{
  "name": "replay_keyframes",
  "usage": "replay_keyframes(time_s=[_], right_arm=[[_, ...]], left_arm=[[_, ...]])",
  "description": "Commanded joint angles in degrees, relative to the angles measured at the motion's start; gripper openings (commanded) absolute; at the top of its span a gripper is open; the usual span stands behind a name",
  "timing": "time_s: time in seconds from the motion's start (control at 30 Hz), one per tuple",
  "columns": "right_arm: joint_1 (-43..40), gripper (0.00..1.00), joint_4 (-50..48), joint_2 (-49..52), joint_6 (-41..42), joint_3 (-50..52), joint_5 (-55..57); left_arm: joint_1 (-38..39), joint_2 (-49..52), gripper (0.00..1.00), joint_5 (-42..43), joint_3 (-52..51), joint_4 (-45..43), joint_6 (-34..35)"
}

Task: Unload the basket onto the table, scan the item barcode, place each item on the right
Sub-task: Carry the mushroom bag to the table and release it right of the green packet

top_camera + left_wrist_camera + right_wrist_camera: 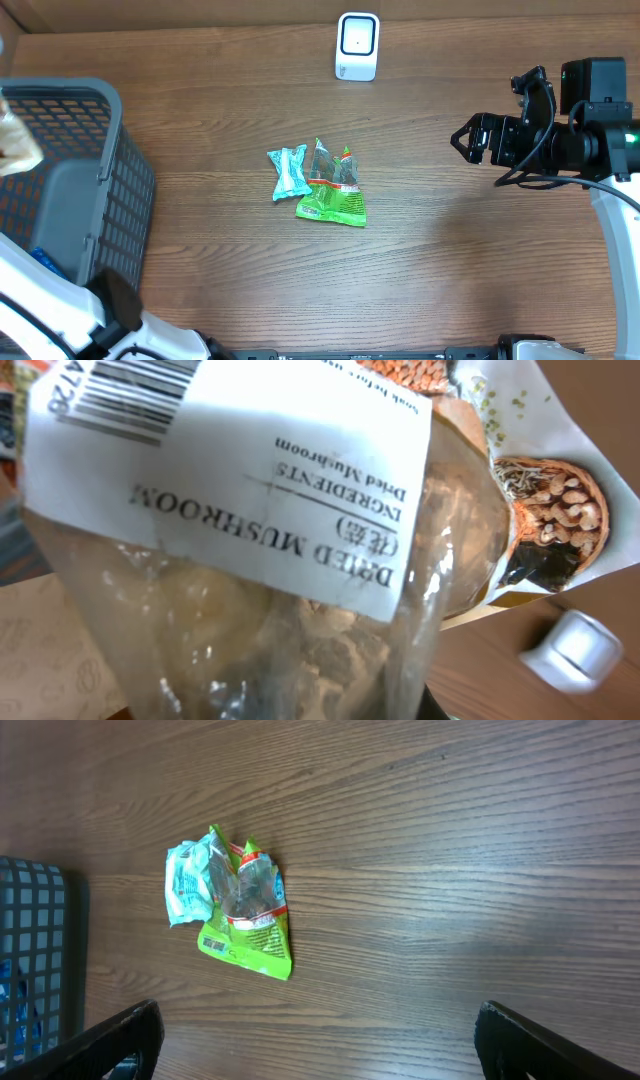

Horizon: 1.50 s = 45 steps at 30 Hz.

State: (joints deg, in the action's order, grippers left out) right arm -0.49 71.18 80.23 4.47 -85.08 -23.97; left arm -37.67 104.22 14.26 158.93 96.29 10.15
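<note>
Step in hand: the dried mushroom bag (pixel 250 560) is judged to be lifted and due to be carried to the table.
Left claw: its fingers are hidden behind the bag, which fills the left wrist view; it is closed to narrow and judged to be gripping the bag.
Right claw (pixel 460 141): spread wide and holding nothing, off to the right of the scanner.
Bag position: well away from the scanner, on its far left, by the basket (pixel 120 170).
How to do it well: the barcode (pixel 120 400) should be turned square to the scanner's front window. The film should be kept taut there, so that the bars are not creased.
Caution: the barcode sits at one end of the label (pixel 280 490), so that end should be kept free of the fingers.
Bag look: clear, crinkled film is seen, with pale brown dried pieces inside and a white label reading "DRIED MUSHROOM".
Other items: a green packet (pixel 335 190) and a pale blue packet (pixel 288 172) lie touching on the table (pixel 480 260), nearer the robot than the scanner.
</note>
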Motion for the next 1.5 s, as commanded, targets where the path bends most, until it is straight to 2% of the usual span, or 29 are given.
replay_keyframes(time_s=[0.0, 0.17, 0.3, 0.33, 0.5, 0.53, 0.6, 0.73, 0.87, 0.97, 1.1, 1.23, 1.27, 1.3, 1.37, 1.4, 1.43, 1.47], right_arm=[[0.11, 1.0, -0.33, -0.04, -0.17, -0.66, -0.13], [0.11, 1.0, -0.37, -0.04, 0.02, -0.63, -0.13], [0.11, 1.0, -0.39, -0.04, 0.02, -0.66, -0.13], [0.11, 1.0, -0.39, -0.04, 0.02, -0.63, -0.13], [0.11, 1.0, -0.68, -0.04, 0.02, -0.63, -0.13], [0.11, 1.0, -0.72, -0.04, 0.02, -0.63, -0.13], [0.11, 1.0, -0.68, -0.04, 0.02, -0.63, -0.13], [0.11, 1.0, -0.7, -0.04, 0.02, -0.66, -0.13], [0.11, 1.0, -1.03, -0.04, 0.02, -0.63, -0.13], [0.11, 1.0, -0.94, -0.04, 0.02, -0.63, -0.13], [0.11, 1.0, -0.98, -0.04, 0.02, -0.63, -0.13], [0.11, 1.0, -1.2, -0.04, 0.02, -0.63, -0.13], [0.11, 1.0, -1.22, -0.04, 0.02, -0.63, -0.11], [0.11, 1.0, -1.22, -0.04, 0.02, -0.63, -0.11], [0.11, 1.0, -1.2, -0.04, 0.02, -0.63, -0.13], [0.11, 1.0, -1.2, -0.04, 0.02, -0.63, -0.13], [0.11, 1.0, -1.2, -0.04, 0.02, -0.66, -0.13], [0.11, 1.0, -1.2, -0.04, 0.02, -0.66, -0.13]], left_arm=[[8.28, -3.34, 0.04, 5.66, 0.09, 0.52, -1.07], [25.09, -6.64, 0.04, 1.68, -8.61, 0.52, -0.98], [37.77, -5.95, 0.04, -5.27, -21.64, 0.11, 4.63], [41.86, -5.01, 0.04, -6.93, -27.89, -1.38, 6.84], [51.87, -1.79, 0.04, -6.75, -47.04, -14.05, 10.95], [56.7, 0.79, 0.04, -6.78, -55.63, -21.4, 12.9], [59.28, 2.97, 0.04, -6.8, -59.84, -25.22, 14.75], [62.2, 6.91, 0.04, -6.6, -64.19, -30.56, 18.29], [64.92, 9.7, 0.04, 0.72, -64.3, -37.46, 17.77], [67.49, 10.73, 0.04, 2.01, -64.3, -42.66, 18.49], [70.2, 12.39, 0.04, 1.84, -64.3, -44.76, 25.7], [72.06, 14.05, 0.05, 1.88, -64.3, -46.53, 26.75], [72.57, 14.32, 0.1, 1.92, -64.3, -46.88, 26.75], [72.94, 14.62, 0.2, 1.95, -64.3, -46.99, 26.75], [73.42, 14.71, 0.48, 1.92, -64.3, -47.04, 26.47], [73.48, 14.69, 0.57, 2.23, -64.26, -47.08, 25.0], [73.48, 14.53, 0.76, 2.67, -64.04, -47.12, 23.06], [73.16, 14.43, 0.86, 3.41, -63.52, -46.95, 21.27]])
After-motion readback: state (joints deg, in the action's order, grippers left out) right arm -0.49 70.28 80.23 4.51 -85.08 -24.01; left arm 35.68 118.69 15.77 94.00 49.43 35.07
